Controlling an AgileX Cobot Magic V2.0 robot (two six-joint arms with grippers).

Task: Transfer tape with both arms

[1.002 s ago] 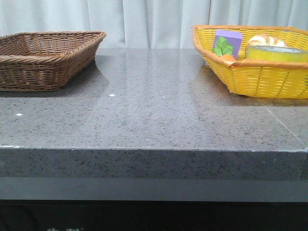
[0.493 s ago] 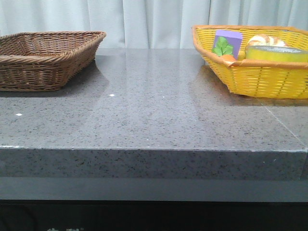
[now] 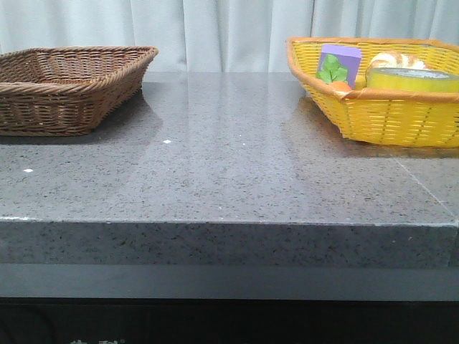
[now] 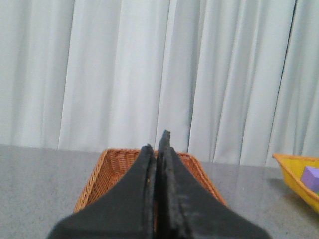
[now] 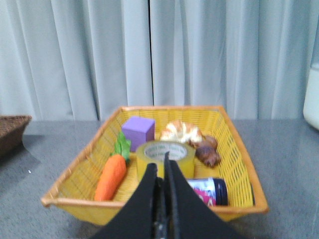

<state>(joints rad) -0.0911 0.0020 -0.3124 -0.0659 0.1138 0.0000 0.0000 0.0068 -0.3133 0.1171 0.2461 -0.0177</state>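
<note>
The wide roll of translucent yellow tape (image 5: 165, 157) lies flat in the middle of the yellow basket (image 5: 75, 184). In the front view the tape (image 3: 411, 79) shows above the rim of the yellow basket (image 3: 387, 118) at the table's far right. My right gripper (image 5: 159, 167) is shut and empty, short of the basket and pointing at the tape. My left gripper (image 4: 158, 144) is shut and empty, pointing at the brown basket (image 4: 112, 169). Neither arm shows in the front view.
The yellow basket also holds a purple box (image 5: 138, 130), an orange carrot (image 5: 110, 177), a tan croissant (image 5: 182, 132), a brown piece (image 5: 208, 152) and a dark jar (image 5: 212, 190). A brown wicker basket (image 3: 64, 89) stands at the far left. White curtains hang behind the grey table (image 3: 229, 172).
</note>
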